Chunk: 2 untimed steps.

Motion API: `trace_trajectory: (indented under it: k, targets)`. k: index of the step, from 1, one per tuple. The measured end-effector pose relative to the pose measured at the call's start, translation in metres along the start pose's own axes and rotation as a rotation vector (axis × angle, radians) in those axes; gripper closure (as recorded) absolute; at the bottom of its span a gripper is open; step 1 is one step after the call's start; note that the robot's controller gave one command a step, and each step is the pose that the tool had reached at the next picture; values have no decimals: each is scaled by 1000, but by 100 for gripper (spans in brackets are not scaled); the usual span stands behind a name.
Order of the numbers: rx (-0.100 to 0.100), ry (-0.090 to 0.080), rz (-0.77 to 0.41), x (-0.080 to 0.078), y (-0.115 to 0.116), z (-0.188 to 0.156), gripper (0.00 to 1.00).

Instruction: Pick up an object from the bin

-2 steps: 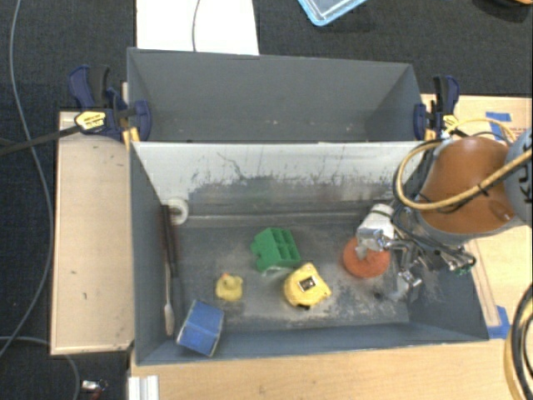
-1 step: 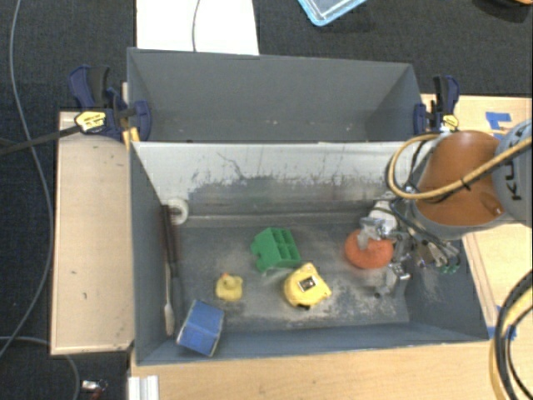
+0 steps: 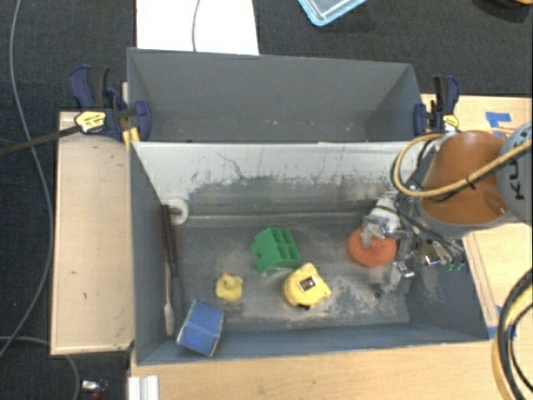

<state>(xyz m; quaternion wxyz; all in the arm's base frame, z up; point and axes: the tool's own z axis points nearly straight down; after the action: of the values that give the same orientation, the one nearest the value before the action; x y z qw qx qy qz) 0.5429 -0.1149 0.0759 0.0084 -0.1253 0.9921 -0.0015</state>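
- The blue block (image 3: 200, 327) lies nearest, in the front left corner of the bin (image 3: 275, 98), well apart from my work.
- My pincer (image 3: 393, 267) is low on the right side, just beside an orange round thing (image 3: 368, 248). I cannot tell how far it is open, or whether it has hold of anything.
- I judge this orange thing the likeliest one to take. I should centre over it first and close only after that.
- The yellow round thing (image 3: 306, 288) is near, so I must not push it.
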Motion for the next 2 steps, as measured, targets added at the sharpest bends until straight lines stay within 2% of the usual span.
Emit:
trace_trajectory:
  k: [1, 2]
  targets:
    - [-1, -4, 162, -40, -26, 2, 100]
    - [0, -4, 161, -41, -26, 2, 100]
